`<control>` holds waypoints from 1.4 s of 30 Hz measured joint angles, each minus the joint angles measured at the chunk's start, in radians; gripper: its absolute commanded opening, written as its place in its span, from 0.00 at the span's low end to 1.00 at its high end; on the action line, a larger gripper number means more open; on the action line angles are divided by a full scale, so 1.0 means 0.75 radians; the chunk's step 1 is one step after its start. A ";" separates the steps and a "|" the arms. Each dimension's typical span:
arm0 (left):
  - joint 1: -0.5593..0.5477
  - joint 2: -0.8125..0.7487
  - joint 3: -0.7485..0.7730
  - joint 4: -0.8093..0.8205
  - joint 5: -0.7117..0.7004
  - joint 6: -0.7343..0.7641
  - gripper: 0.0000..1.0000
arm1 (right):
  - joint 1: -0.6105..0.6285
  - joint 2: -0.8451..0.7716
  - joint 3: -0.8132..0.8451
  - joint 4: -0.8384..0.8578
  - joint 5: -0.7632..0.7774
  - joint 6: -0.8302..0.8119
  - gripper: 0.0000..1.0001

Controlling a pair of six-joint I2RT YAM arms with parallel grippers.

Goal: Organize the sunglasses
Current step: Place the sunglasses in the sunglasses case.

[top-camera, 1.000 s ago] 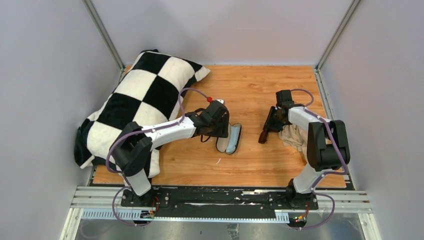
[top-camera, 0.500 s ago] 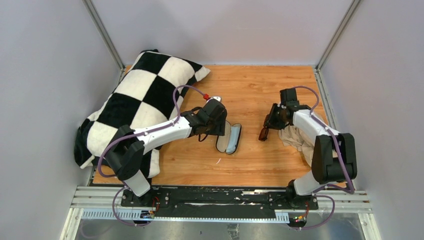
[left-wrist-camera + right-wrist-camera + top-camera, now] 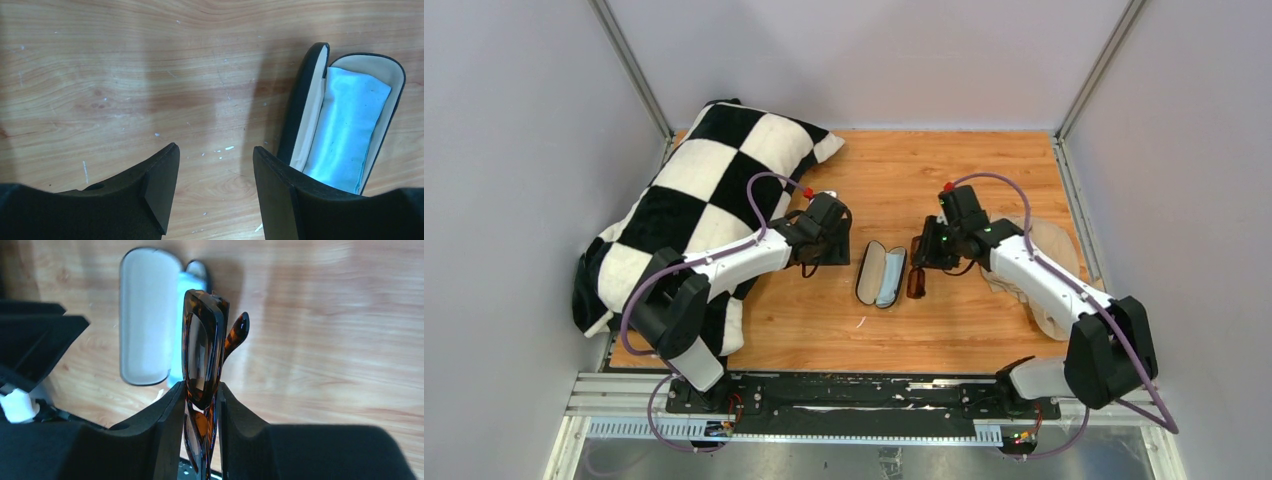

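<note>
1. Gripping the folded sunglasses (image 3: 202,350), the right pincer (image 3: 200,390) is clenched on them. Both pads press the tortoiseshell frame. The pair stands on edge and projects past the fingertips, with one temple tip splayed outward.
2. Lying open on the wooden table (image 3: 944,170), the glasses case (image 3: 145,315) sits just beyond the right pincer's load and to its left. Whether the two touch cannot be told.
3. Hovering over bare wood, the left pincer (image 3: 215,150) is released, its jaws apart and grasping nothing.
4. Resting in the beige-lined tray of the case, the light blue cloth (image 3: 347,120) lies just right of the left pincer's right finger. The lid stands on the side nearer that pincer.
5. Behind and to the left of the left pincer is the checkered pillow (image 3: 714,180), partly under that arm.
6. To the right of the right pincer, beneath its arm, lies the crumpled beige fabric (image 3: 1049,245).
</note>
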 measured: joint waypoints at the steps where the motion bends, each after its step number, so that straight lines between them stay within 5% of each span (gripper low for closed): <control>1: 0.000 0.003 0.000 0.003 0.003 0.000 0.62 | 0.058 0.009 0.013 -0.006 0.004 0.019 0.33; 10: -0.001 0.098 0.004 0.028 0.059 0.008 0.62 | 0.341 0.211 0.187 0.020 0.070 0.140 0.36; 42: -0.001 0.152 -0.009 0.115 0.227 -0.002 0.61 | 0.346 0.415 0.159 0.105 0.291 0.192 0.35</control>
